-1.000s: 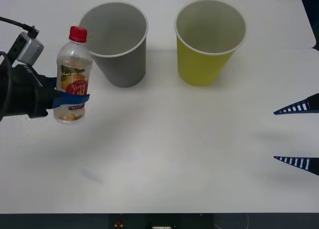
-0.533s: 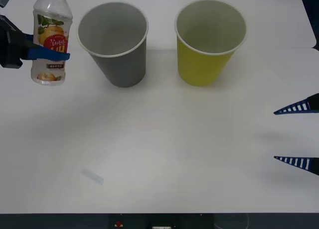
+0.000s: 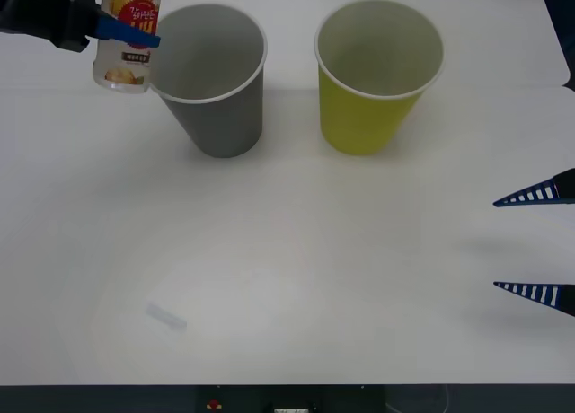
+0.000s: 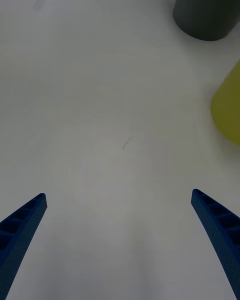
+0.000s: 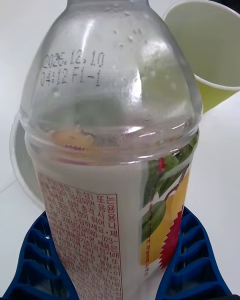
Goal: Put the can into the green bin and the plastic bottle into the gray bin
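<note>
Left gripper [image 3: 126, 31] clamped the plastic bottle [image 3: 126, 45] beside the gray bin [image 3: 211, 76].
Wrist cam caught its printed date; right gripper [image 3: 536, 244] sat wide apart.

Bright, even overhead light; soft shadows fall on the white counter [image 3: 296, 251] behind both cups, glare glints on the plastic bottle [image 5: 120, 130], far background blurred

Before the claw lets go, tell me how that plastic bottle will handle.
The plastic bottle looks clear and empty, so it is probably light. Its thin, smooth wall may flex or slip where the left claw clamps the label. Being tall and narrow, it would likely tip or roll on the table.
</note>
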